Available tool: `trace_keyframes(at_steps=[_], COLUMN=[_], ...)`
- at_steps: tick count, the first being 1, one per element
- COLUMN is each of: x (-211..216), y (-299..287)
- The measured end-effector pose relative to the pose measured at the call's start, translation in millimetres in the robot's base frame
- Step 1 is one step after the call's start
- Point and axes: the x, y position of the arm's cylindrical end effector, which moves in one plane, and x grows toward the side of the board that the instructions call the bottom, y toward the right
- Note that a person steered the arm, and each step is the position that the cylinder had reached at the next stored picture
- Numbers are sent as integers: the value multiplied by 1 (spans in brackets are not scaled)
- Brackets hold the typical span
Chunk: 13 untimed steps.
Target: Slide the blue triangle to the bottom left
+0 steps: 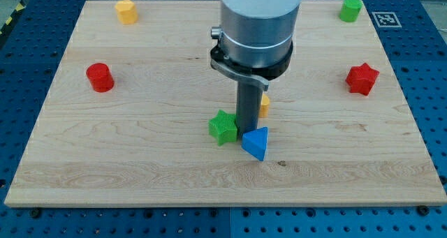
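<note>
The blue triangle (256,142) lies on the wooden board (140,161), a little right of centre and toward the view's bottom. My tip (247,131) stands just above the triangle's upper left edge, touching or nearly touching it. A green star (223,127) sits right beside the tip on its left. A yellow block (264,105) is partly hidden behind the rod, on its right.
A red cylinder (100,77) stands at the left. A yellow block (126,11) is at the top left. A green block (351,9) is at the top right. A red star (362,79) is at the right. The arm's grey body (257,28) hides the board's top centre.
</note>
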Motion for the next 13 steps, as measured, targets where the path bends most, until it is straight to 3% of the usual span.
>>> trace_keyframes(at_steps=[1, 2, 3, 7, 13], x=[-30, -28, 2, 31, 61], y=[10, 35, 54, -30, -69])
